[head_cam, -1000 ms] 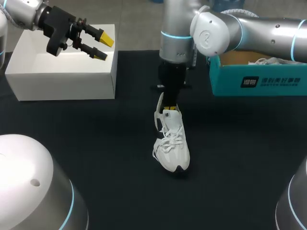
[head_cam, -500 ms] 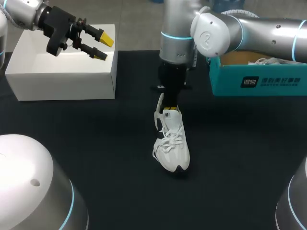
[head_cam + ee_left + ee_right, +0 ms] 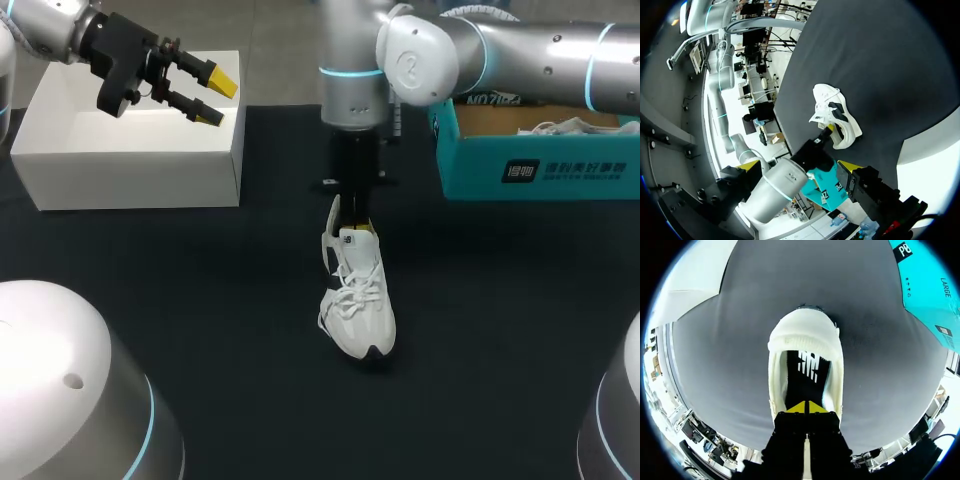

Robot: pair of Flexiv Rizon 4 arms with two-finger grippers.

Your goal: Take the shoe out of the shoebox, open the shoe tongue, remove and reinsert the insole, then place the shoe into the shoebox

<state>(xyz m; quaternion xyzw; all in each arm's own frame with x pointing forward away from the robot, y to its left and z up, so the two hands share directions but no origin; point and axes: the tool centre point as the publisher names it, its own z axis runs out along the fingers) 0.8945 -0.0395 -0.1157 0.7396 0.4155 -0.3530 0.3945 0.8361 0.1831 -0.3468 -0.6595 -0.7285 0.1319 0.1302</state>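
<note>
The white lace-up sneaker (image 3: 357,300) stands upright at the centre of the black table (image 3: 200,300), outside the teal cardboard shoebox (image 3: 540,170), which sits at its 2 o'clock, well apart. The toe points to 6 o'clock and the heel to 12. The right gripper (image 3: 352,228) hangs at the heel opening with its yellow tips pressed together over the heel end of the black insole (image 3: 807,372); whether they pinch it cannot be told. The left gripper (image 3: 215,97), at 10 o'clock, is released, fingers spread, above a white rectangular box (image 3: 120,160)
</note>
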